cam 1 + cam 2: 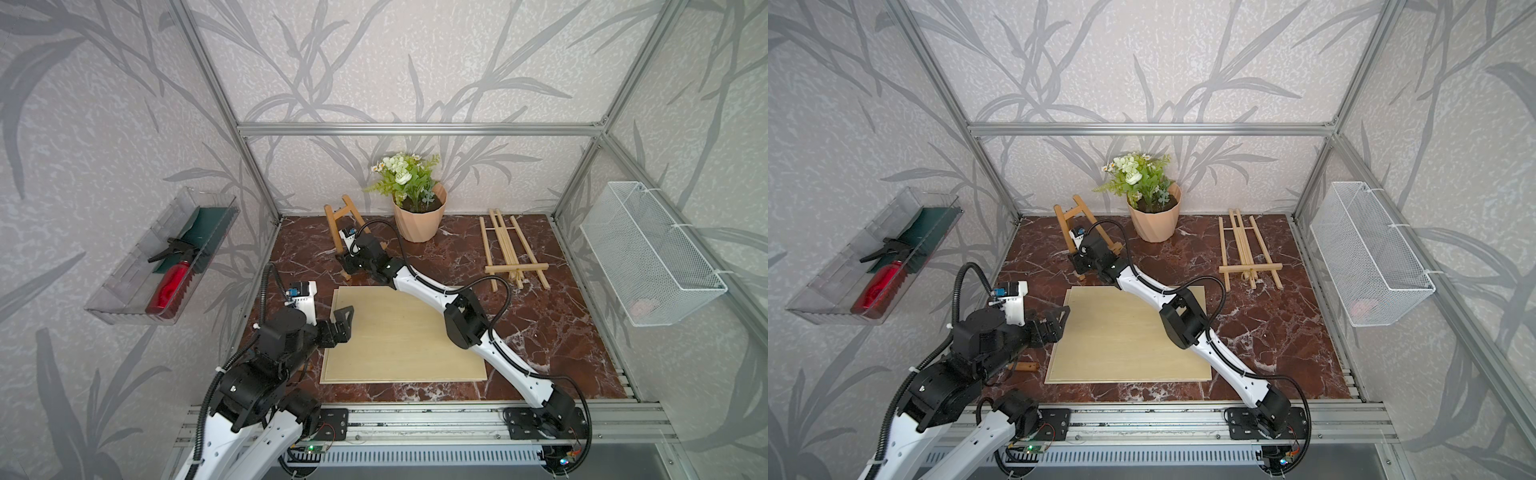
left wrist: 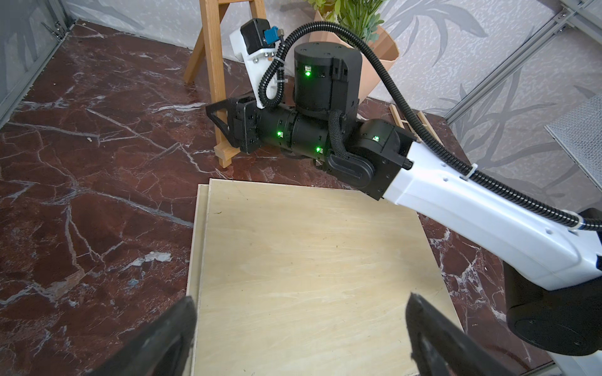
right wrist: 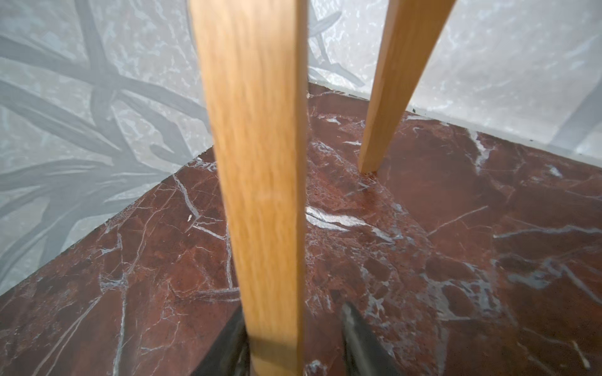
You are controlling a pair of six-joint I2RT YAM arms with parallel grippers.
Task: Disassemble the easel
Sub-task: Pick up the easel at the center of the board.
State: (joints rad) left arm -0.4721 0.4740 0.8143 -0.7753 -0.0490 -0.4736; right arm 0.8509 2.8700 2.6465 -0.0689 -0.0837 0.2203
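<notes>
R gripper (image 1: 347,266) at standing easel (image 1: 333,224) leg — L gripper (image 1: 344,322) over board (image 1: 395,345).

The standing easel (image 1: 333,227) and the flower pot (image 1: 419,224) crowd the back of the table (image 1: 552,332), and the right arm (image 1: 419,284) stretches across the board (image 1: 399,345) toward them. Bare marble lies open left of the board and between pot and flat easel (image 1: 505,245).

Lab test cell, aluminium frame (image 1: 415,129)
</notes>
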